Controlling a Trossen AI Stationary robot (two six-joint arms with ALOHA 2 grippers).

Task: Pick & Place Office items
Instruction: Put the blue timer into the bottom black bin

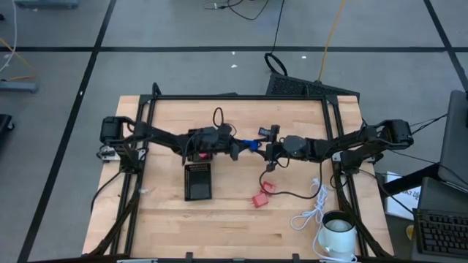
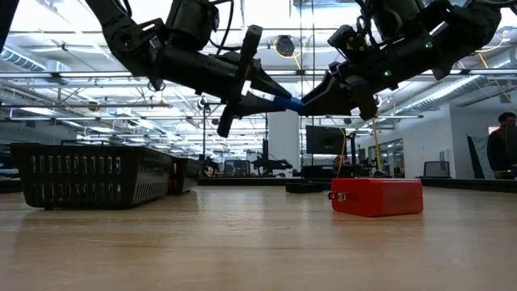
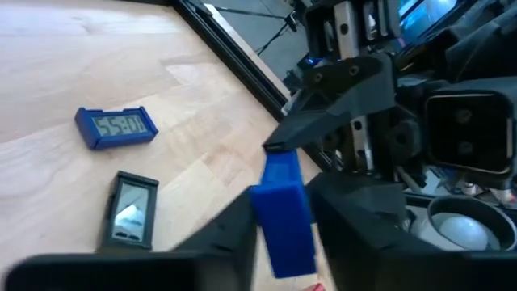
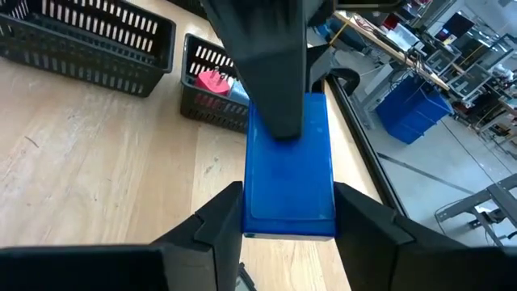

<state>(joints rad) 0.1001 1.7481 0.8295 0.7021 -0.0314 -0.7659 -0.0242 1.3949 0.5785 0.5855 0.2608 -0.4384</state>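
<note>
Table (image 1: 175, 226): pale wood butcher-block, black frame around it; both arms reach in toward the centre.
Blue block (image 1: 251, 144): held in the air above table centre, between the two grippers; both have it at once.
Left gripper (image 1: 241, 148): comes in from 9 o'clock; fingers (image 3: 355, 218) pressed against the sides of the blue block (image 3: 283, 214), seen close in the left wrist view.
Right gripper (image 1: 265, 145): comes in from 3 o'clock; its two fingers (image 4: 367, 222) clamp the flat blue block (image 4: 289, 166) on either side.
Low view: the two gripper tips meet high above the tabletop, the blue block (image 2: 287, 103) a small sliver between them.
Black tray (image 1: 198, 180): slotted, on the table at about 7 o'clock from the held block.
Red blocks (image 1: 262, 196): two, lying on the wood at about 5 o'clock from centre; one shows large in the low view (image 2: 376, 196).
Small clocks: a blue one (image 3: 117, 127) and a black one (image 3: 131, 212) lie flat on the wood, near each other.
White cable (image 1: 311, 212): coiled at 4 o'clock.
White mug (image 1: 338, 232): beside the cable at the near right corner.
Background: a person (image 2: 502, 141) at far right in the room.
</note>
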